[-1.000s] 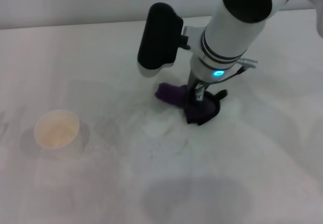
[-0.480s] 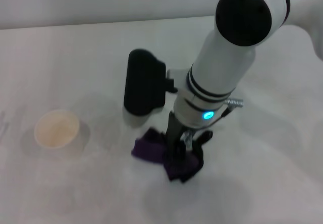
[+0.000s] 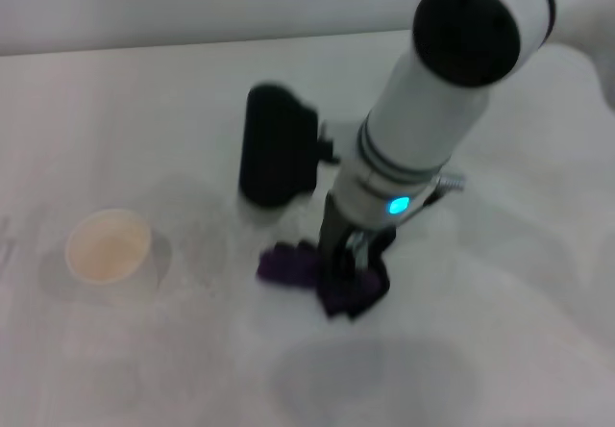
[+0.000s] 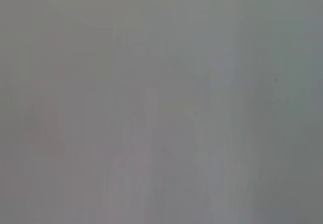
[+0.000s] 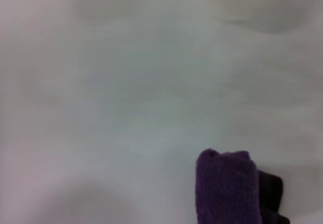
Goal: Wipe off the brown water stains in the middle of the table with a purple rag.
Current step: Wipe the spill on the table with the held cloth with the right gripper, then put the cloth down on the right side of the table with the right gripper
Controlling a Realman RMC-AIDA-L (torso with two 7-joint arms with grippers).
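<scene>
The right arm reached in from two o'clock and stood steeply over the middle of the white bench, wrist pointed almost straight down, a blue light glowing on its cuff and a black block jutting from its side toward ten o'clock. The right gripper pressed down on the purple rag, its jaws clamped on the bunched cloth. The rag lay crumpled on the bench directly under the jaws, one lobe spilling out toward nine o'clock. A paper cup stood well apart at nine o'clock. The brown stain could not be made out. The left arm was out of sight.
</scene>
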